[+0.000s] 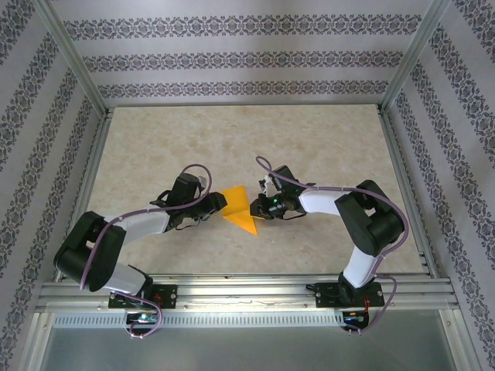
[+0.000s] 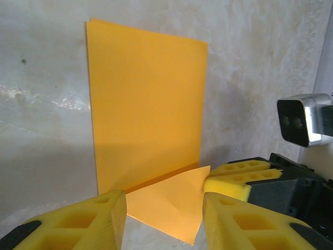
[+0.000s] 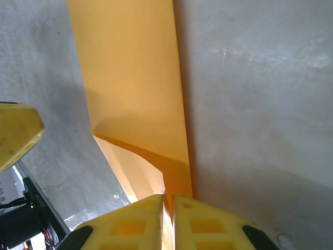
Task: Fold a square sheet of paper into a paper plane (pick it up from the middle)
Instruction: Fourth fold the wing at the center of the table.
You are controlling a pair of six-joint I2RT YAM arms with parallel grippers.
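Square sheet of paper (image 1: 240, 207), part-folded, mid-counter (image 1: 232, 147) between the arms. Right gripper (image 3: 167, 205) pinched shut on its edge; left gripper (image 2: 164, 211) agape astride the loose corner. Risk: a tug by the right skews the crease.

1. Both arms look the same from my station: the left arm (image 1: 139, 226) and right arm (image 1: 352, 212) have white link shells between bulky black joints.
2. I see a thin purple cable (image 1: 309, 185) looping along each.
3. On the left gripper (image 2: 164, 208), the fingers (image 2: 99, 219) are yellow with square moulded pockets, on black mounts.
4. A silver-cased camera (image 2: 304, 119) with a black face belongs to the right wrist.
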